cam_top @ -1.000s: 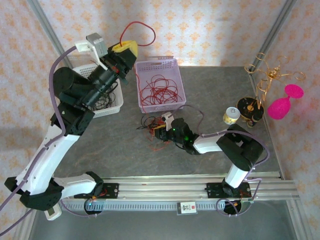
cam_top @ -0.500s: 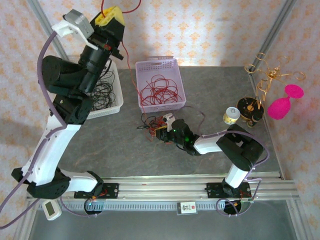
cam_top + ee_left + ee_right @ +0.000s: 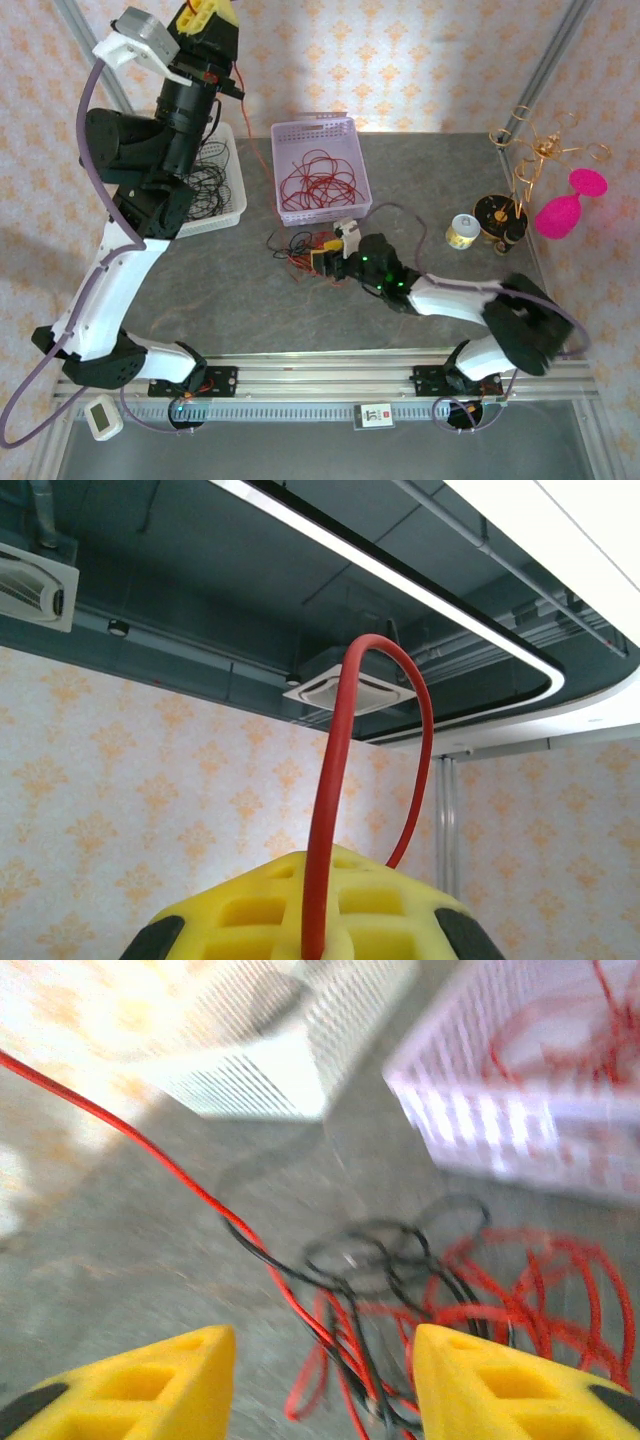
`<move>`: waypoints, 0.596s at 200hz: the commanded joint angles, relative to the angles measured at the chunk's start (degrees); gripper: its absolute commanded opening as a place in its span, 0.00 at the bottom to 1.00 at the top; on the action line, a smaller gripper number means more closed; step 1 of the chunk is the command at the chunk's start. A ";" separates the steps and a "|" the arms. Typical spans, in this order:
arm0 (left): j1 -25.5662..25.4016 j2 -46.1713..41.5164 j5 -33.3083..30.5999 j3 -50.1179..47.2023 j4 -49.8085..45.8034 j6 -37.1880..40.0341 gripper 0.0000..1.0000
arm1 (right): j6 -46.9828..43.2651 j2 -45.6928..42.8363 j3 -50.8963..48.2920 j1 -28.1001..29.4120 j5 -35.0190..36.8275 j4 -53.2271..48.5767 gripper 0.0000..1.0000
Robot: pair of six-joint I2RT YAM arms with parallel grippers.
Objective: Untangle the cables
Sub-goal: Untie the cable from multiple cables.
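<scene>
Up high, left end effector (image 3: 207, 18) (cropped) pinches red cable (image 3: 325, 810), right end effector (image 3: 320, 1350) open, blurred.

glossy cables (image 3: 297, 251), matt grey table (image 3: 220, 292)

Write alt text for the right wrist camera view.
The right pincer holds its two yellow fingertips apart over a tangle of red and black cables on the grey table. One red cable runs off to the upper left; a white basket and a lilac basket sit blurred behind.
</scene>
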 commanded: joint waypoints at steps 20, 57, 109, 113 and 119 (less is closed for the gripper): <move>-0.33 -3.64 5.51 -5.94 4.64 -7.61 0.00 | -5.88 -7.89 4.08 0.71 -8.98 2.98 0.66; -0.33 -4.07 7.59 -5.63 3.12 -9.93 0.00 | -7.65 2.17 14.19 1.92 -15.85 4.74 0.67; -0.40 -3.71 7.93 -4.00 3.67 -10.98 0.00 | -6.43 16.56 20.06 3.57 -15.38 10.70 0.59; -0.34 -3.69 8.09 -3.76 3.73 -11.01 0.00 | -6.20 17.55 20.36 3.57 -13.34 10.61 0.56; -0.33 -3.68 8.23 -3.30 3.96 -11.06 0.00 | -5.89 18.98 20.68 3.57 -10.52 10.60 0.53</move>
